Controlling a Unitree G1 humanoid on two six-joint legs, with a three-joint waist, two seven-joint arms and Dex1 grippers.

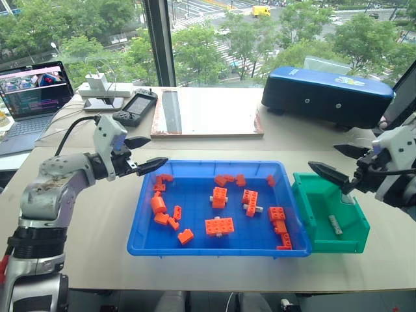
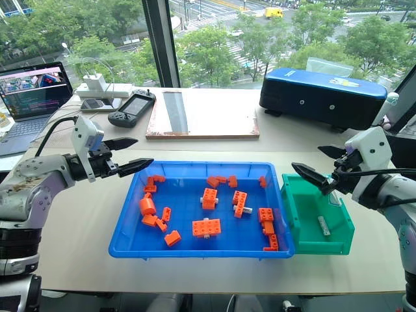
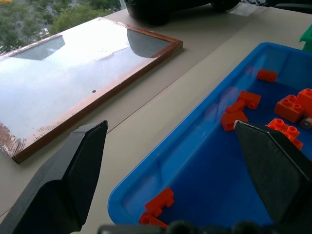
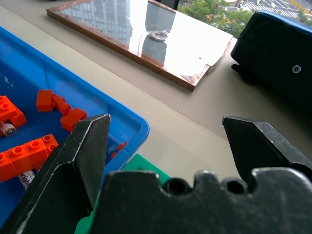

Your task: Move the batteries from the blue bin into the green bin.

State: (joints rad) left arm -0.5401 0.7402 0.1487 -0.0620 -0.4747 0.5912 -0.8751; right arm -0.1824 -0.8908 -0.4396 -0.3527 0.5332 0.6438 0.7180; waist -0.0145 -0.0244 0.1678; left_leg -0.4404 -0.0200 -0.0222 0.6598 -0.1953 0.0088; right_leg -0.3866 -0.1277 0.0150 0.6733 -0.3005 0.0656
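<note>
The blue bin (image 1: 214, 244) lies in the middle of the table, strewn with orange bricks (image 1: 220, 225). Slim grey batteries (image 1: 259, 208) peek out from under some bricks; one end shows in the left wrist view (image 3: 306, 123) and another in the right wrist view (image 4: 7, 128). The green bin (image 1: 325, 237) stands against the blue bin's right side, with one battery (image 1: 335, 224) lying inside. My left gripper (image 1: 156, 151) hovers open above the blue bin's far left corner, holding nothing. Over the green bin's far edge, my right gripper (image 1: 323, 156) hangs open and empty.
A dark-blue hard case (image 1: 325, 94) stands at the back right. A wood-framed board (image 1: 208, 114) lies behind the blue bin, with a handheld game console (image 1: 135, 107), a charger (image 1: 99, 88) and a laptop (image 1: 32, 97) at the back left.
</note>
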